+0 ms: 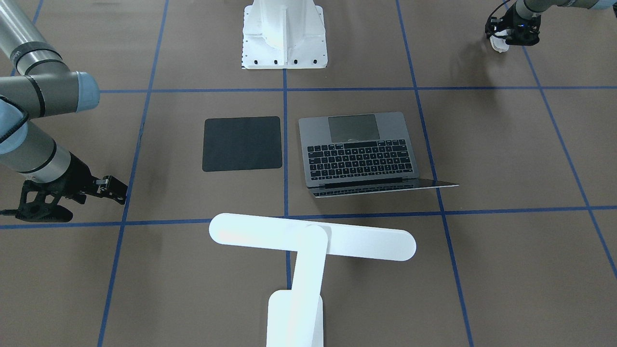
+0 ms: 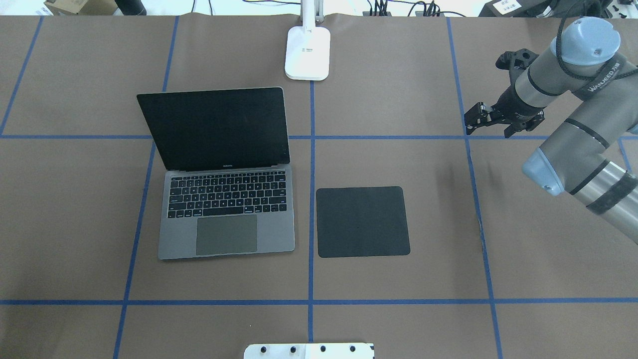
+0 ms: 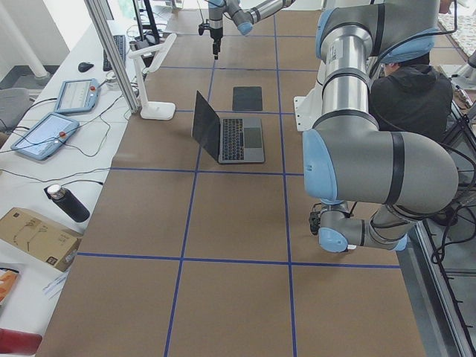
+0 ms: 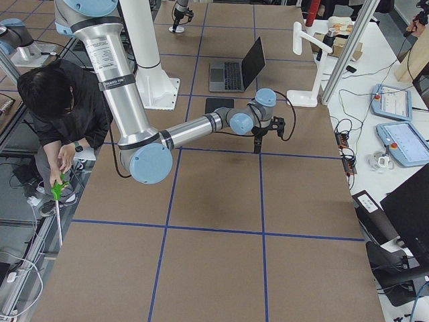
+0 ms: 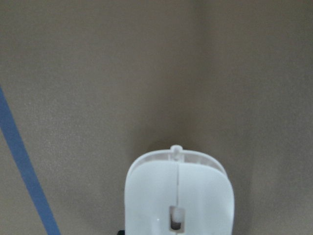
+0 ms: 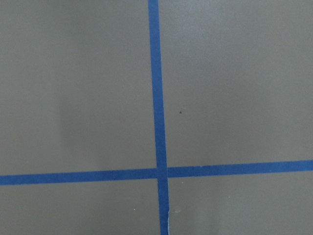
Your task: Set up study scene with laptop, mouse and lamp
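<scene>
The white mouse (image 1: 499, 45) is held in my left gripper (image 1: 502, 39), which is shut on it a little above the table, off to the laptop's left near my base side. The mouse (image 5: 178, 196) fills the bottom of the left wrist view. The dark-grey laptop (image 2: 227, 209) stands open left of centre, with its screen up. The white lamp (image 1: 308, 241) stands behind it, its bar head over the table. My right gripper (image 2: 491, 127) hangs open and empty above a blue tape crossing at the right.
A black mouse pad (image 2: 362, 222) lies flat just right of the laptop. The white bolted pedestal (image 1: 284, 33) stands at my base. A person sits beside the table (image 4: 60, 100). Tablets and cables lie beyond the far edge (image 3: 44, 126).
</scene>
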### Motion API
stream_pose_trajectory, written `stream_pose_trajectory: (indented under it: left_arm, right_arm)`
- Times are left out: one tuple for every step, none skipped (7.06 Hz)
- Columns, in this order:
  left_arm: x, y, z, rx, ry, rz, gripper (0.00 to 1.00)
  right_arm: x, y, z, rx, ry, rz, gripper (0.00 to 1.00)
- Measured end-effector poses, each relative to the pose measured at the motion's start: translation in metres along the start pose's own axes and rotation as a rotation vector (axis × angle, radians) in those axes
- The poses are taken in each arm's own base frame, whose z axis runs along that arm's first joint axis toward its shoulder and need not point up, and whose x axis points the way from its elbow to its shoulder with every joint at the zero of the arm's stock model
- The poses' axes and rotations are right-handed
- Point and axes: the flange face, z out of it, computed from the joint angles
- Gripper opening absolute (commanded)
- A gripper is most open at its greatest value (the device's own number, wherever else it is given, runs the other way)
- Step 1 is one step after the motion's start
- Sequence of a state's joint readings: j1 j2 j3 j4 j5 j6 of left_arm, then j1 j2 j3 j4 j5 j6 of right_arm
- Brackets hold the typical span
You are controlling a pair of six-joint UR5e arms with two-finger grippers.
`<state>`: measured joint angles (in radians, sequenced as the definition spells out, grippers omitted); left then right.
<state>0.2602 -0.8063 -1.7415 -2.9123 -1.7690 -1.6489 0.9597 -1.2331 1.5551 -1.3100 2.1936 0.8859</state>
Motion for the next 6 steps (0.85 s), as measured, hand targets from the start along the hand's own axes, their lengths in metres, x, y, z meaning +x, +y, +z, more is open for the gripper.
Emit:
stream_pose_trajectory:
  left_arm:
    - [0.001,0.001,-0.003,-0.001,0.015,-0.001,0.37]
    - [0.002,0.001,-0.007,-0.002,0.039,0.0,0.37]
    - [0.005,0.002,-0.013,-0.002,0.064,0.002,0.37]
    - [0.008,0.004,-0.025,-0.001,0.093,0.005,0.37]
    - [0.014,0.006,-0.042,0.004,0.122,0.003,0.35]
    - [0.023,0.007,-0.056,0.018,0.154,-0.006,0.34]
  right_arm:
    - [0.0,0.0,0.0,0.0,0.0,0.0,0.99]
    - [0.0,0.0,0.0,-0.001,0.0,0.0,0.99]
    - [0.0,0.0,0.001,-0.001,0.001,0.0,0.99]
    - [0.0,0.0,0.001,-0.002,0.002,0.0,0.99]
    - [0.001,0.0,0.001,-0.003,0.002,0.001,0.99]
    - [0.001,0.001,0.002,-0.005,0.003,0.001,0.99]
